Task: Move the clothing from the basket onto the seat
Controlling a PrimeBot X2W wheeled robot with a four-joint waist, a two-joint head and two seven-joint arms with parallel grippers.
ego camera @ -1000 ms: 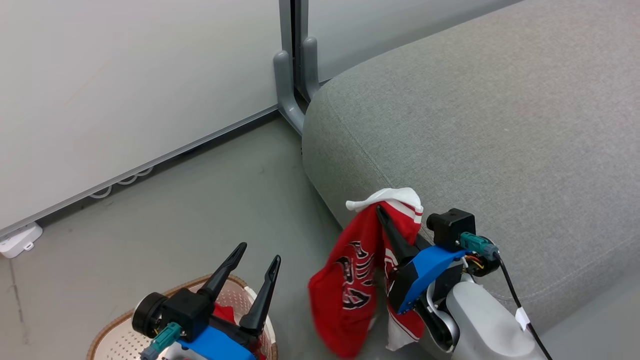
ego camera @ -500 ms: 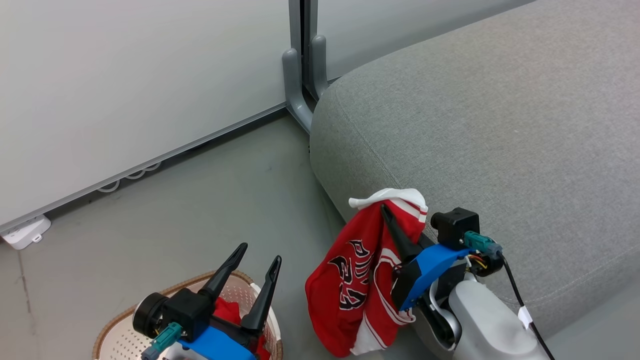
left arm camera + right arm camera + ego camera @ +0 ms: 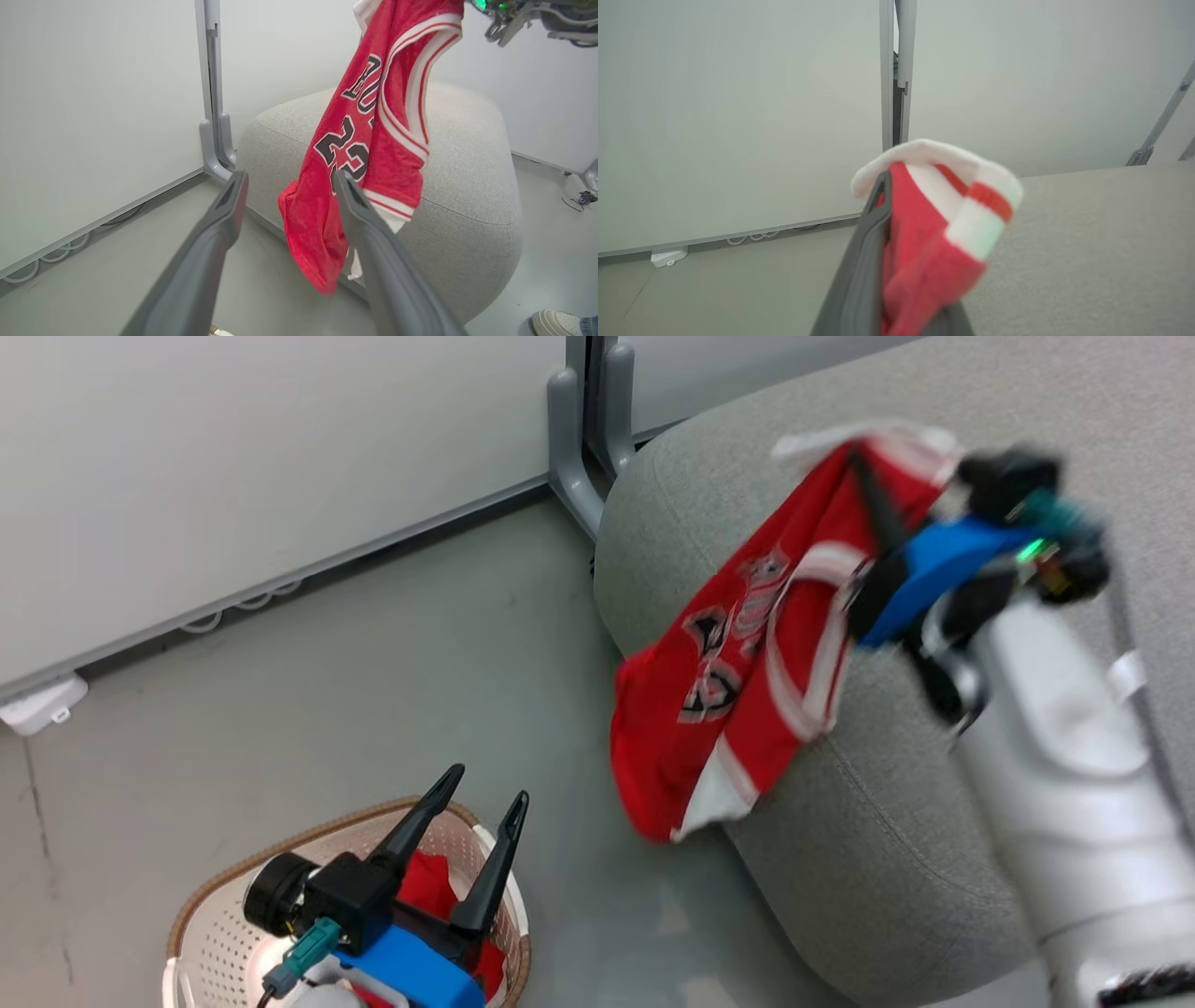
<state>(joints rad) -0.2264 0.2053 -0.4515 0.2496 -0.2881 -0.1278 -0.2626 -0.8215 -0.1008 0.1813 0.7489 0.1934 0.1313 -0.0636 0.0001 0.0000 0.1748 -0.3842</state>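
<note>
- the jersey (image 3: 747,653) hangs from its white-trimmed top edge, pinched in the right claw (image 3: 864,467), which is clamped shut on the cloth. i hold it by the top so that the rest falls free and nothing bunches under the fingers.
- it is up over the rounded corner of the seat (image 3: 896,821), with the numerals facing out. the lower hem trails past the cushion's edge above the floor (image 3: 373,663). the head view is blurred there, so i cannot tell whether the cloth touches the seat.
- the second red garment (image 3: 429,887) lies in the basket (image 3: 280,845) on the floor, well apart from the seat.
- the left claw (image 3: 485,784) is over the basket with its fingers apart and empty, which i read as waiting for that second piece.
- room: the cushion top beyond the jersey is wide and bare, so i judge that carrying further inward would land the hem on fabric and not off the edge.
- the grey post (image 3: 583,429) stands just beside the seat's far corner, and a shoe (image 3: 556,322) is on the floor near the seat's other side. i'd keep swings away from both.
</note>
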